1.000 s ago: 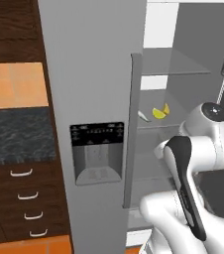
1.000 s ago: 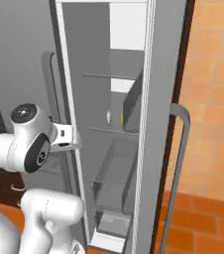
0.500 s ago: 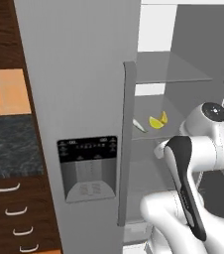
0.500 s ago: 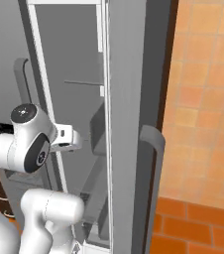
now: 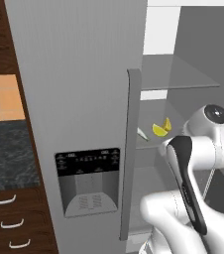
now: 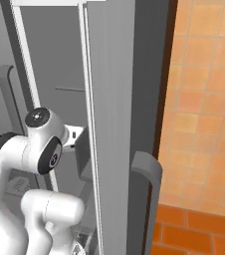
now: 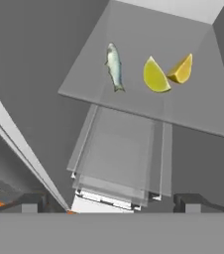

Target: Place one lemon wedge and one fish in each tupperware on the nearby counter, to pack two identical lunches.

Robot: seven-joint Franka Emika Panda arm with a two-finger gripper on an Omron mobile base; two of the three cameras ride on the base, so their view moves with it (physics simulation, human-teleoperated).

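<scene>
Lemon wedges, two of them, lie on a glass shelf (image 7: pixel 134 44) inside the open fridge. In the hand view the nearer, paler wedge (image 7: pixel 155 77) sits just at 8 o'clock of the deeper yellow wedge (image 7: pixel 181 69), the two almost touching. At 9 o'clock of the pale wedge, a little apart from it, lies a slim silver-grey fish (image 7: pixel 114 66), stretched lengthwise toward the back of the shelf. Below the shelf's front edge, toward 6 o'clock, clear drawers (image 7: pixel 119 163) are stacked.

The gripper (image 7: pixel 109 202) hangs well short of the shelf, holding nothing; its two dark tips stand far apart at the bottom of the hand view, one at 7 o'clock and one at 5 o'clock, so the jaws are spread.

From the left base view the wedges (image 5: pixel 161 128) show as a yellow pair on the same shelf, past the grey fridge door (image 5: pixel 84 99) with its ice dispenser panel (image 5: pixel 88 181). A tip of the fish (image 5: pixel 141 134) peeks out beside the door handle (image 5: pixel 130 149). At 8 o'clock of that view a strip of the black speckled counter (image 5: pixel 5 154) runs above dark wood drawers (image 5: pixel 10 223) with white handles. In the right base view the other fridge door (image 6: pixel 119 124) stands edge-on before an orange tiled wall (image 6: pixel 204 99).
</scene>
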